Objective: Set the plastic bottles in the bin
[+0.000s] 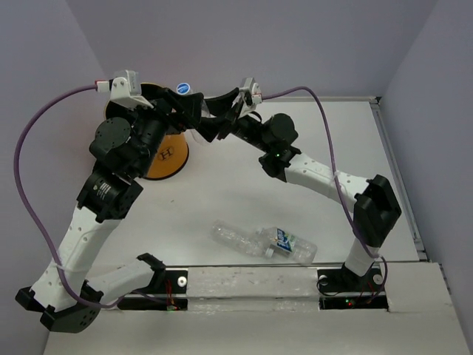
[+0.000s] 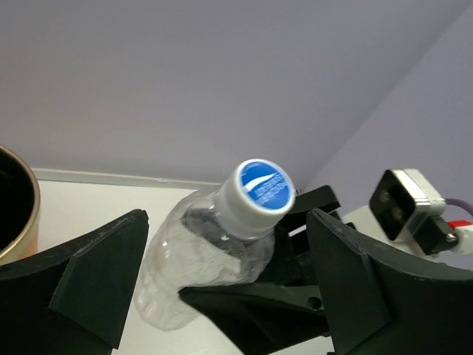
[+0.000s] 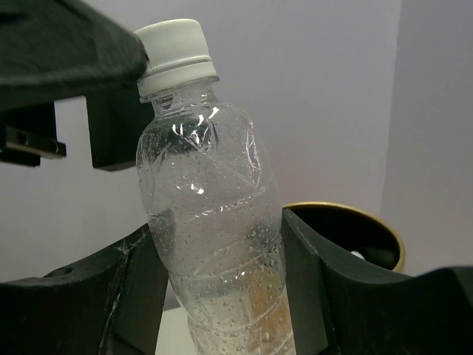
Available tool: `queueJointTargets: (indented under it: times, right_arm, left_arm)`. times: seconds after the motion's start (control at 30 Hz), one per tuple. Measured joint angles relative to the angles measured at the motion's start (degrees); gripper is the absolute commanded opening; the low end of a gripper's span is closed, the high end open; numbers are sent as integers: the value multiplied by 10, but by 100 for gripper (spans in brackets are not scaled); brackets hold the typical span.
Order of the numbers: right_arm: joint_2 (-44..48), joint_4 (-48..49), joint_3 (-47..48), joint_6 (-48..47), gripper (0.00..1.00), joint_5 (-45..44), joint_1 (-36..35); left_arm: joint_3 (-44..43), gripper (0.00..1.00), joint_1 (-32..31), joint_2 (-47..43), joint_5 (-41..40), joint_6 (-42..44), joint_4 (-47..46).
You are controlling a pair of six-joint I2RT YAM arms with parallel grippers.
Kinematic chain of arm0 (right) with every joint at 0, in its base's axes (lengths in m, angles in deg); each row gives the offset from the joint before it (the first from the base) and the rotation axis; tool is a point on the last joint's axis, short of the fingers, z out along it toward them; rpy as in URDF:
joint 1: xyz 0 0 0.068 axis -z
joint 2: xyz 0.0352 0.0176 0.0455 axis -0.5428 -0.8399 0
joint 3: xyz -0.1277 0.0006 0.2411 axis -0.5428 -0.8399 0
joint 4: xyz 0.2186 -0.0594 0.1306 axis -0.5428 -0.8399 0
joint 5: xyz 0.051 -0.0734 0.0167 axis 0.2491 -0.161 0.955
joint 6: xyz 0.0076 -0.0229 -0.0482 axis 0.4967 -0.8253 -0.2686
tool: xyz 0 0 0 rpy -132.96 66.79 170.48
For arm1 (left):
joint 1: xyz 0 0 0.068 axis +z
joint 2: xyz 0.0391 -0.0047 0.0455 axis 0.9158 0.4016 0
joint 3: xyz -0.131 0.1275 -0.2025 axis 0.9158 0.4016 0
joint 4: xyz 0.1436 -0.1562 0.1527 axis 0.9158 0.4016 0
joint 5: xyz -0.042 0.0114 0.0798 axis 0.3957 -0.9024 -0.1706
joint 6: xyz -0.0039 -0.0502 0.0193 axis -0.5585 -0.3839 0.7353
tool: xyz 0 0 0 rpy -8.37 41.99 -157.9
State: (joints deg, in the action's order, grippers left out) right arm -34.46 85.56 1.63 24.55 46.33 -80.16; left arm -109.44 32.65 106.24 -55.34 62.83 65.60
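Claws from both arms meet at one bottle (image 3: pixel 211 222) near the top left of the top view. Your right claw (image 3: pixel 218 244) squeezes its belly, so it cannot slip and the cap end sticks out. Your left claw (image 2: pixel 228 222) is spread wide on both sides of it, not pinching, maybe to take it over. The bin (image 1: pixel 166 157) sits just beside them. Two more bottles (image 1: pixel 240 238) lie on the table (image 1: pixel 244 177), low in the middle.

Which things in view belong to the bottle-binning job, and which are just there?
Job:
- blue-capped bottle, held aloft
- bare bottle, lying flat
- labelled bottle beside it
- orange bin

Not job:
- purple cables, rig wiring only
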Motion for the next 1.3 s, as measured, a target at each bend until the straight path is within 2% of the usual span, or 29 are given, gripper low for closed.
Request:
queueJointTargets:
  times: [0.23, 0.3, 0.33, 0.37, 0.4, 0.53, 0.6, 0.63, 0.67, 0.73, 0.8, 0.83, 0.87, 0.9, 0.93, 1.0, 1.1, 1.3]
  right_arm:
    - [-2, -3, -36, 2, 35, 6, -1]
    - [-2, -2, -46, 4, 35, 11, -1]
    - [-2, -2, -48, 4, 35, 11, -1]
    - [-2, -2, -52, 5, 35, 13, -1]
    - [-1, -1, -57, 5, 35, 14, -1]
    - [0, 2, -73, 5, 35, 16, -1]
    - [1, 2, -79, 6, 35, 16, -1]
    - [1, 2, -80, 6, 35, 16, -1]
    - [1, 2, -81, 6, 35, 16, 0]
    - [4, 3, -83, 5, 36, 16, 1]
    - [8, 4, -89, 5, 36, 14, 0]
    - [10, 5, -92, 5, 37, 12, 0]
    - [11, 5, -93, 5, 42, 11, 0]
    - [13, 6, -96, 5, 49, 10, 0]
    - [15, 7, -99, 6, 65, 8, 0]
    - [18, 6, -101, 5, 82, 8, 0]
    - [29, 4, -111, 6, 91, 10, -1]
    - [96, -33, -161, 6, 94, 10, -1]
  left_arm:
    - [19, 94, 0, -13, 31, -6, -2]
    - [19, 90, 0, -10, 29, -2, -1]
    - [18, 83, 0, -7, 26, 1, -1]
    - [17, 83, 0, -1, 24, 3, -1]
    - [17, 75, 0, 2, 22, 4, 0]
    - [17, 68, 0, 28, 7, 18, 7]
    - [17, 54, 0, 35, 4, 19, 10]
    - [17, 36, 0, 38, -1, 24, 12]
    - [17, 28, 0, 40, -4, 23, 14]
    - [17, 22, 3, 40, -15, 30, 16]
    - [17, 21, 3, 40, -19, 41, 18]
    - [17, 9, 3, 40, -20, 39, 18]
    - [17, 9, 2, 40, -20, 38, 17]
    - [17, 0, 2, 40, -20, 37, 17]
    - [17, 0, 1, 40, -20, 37, 18]
    - [17, 0, -1, 40, -26, 37, 17]
    - [17, 0, -1, 40, -40, 39, 13]
    - [-4, 0, 2, 60, -96, 65, 7]
